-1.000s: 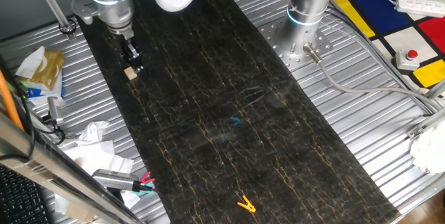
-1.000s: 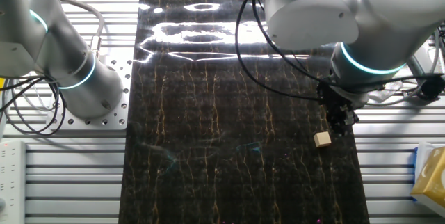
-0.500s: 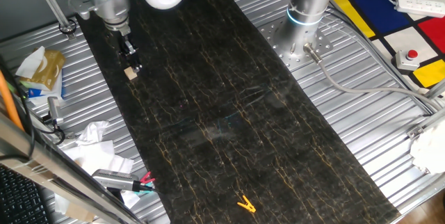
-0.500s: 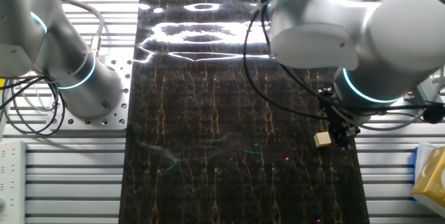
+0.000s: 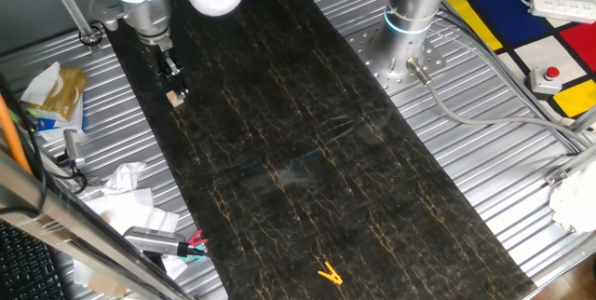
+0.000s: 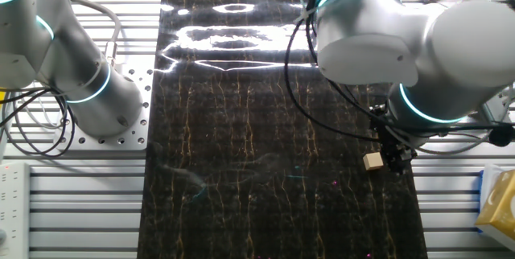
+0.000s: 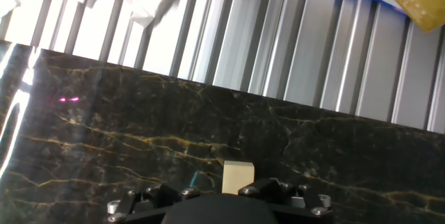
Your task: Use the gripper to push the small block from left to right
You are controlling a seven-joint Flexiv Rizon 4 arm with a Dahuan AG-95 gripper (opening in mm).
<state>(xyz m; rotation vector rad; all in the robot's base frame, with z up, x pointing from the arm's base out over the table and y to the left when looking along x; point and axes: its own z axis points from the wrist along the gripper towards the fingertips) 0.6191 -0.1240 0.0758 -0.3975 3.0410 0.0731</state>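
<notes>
Item: gripper [image 5: 175,84] beside small block [image 5: 174,99], mat's far-left edge.
Block at gripper's 6 o'clock, not touching, fingers still higher; finger spread indeterminable. Advice: get low, push squarely, 1 steady stroke.

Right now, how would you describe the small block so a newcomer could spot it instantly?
Find the dark marbled mat running down the table, then the gripper near its edge. The small block is the pale tan cube right beside it, unlike the yellow clip far down the mat.

Two high fixed cams, opposite sides, hand cam low near mat [image 7: 139,126]
</notes>
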